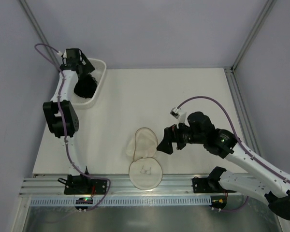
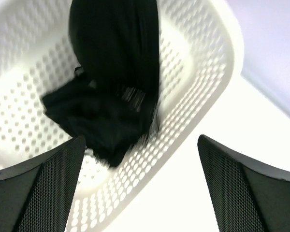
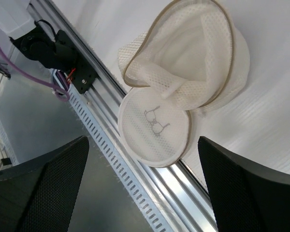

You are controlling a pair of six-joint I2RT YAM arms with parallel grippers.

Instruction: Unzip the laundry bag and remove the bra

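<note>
The left pincer (image 2: 141, 140) stands wide, with nothing between its fingers; just beneath it the black bra (image 2: 111, 96), blurred, is inside the white perforated basket (image 2: 208, 92) at the far left corner of the desk (image 1: 183, 92); the right pincer (image 1: 163, 141) is wide too and empty, just right of the laundry bag (image 1: 144, 147); the bag lies unzipped, its two mesh halves splayed, the nearer disc overhanging the desk's near edge onto the aluminium rail (image 1: 183, 180).

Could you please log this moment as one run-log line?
laundry bag: unzipped | bra: in basket | left fingers: open | right fingers: open
</note>
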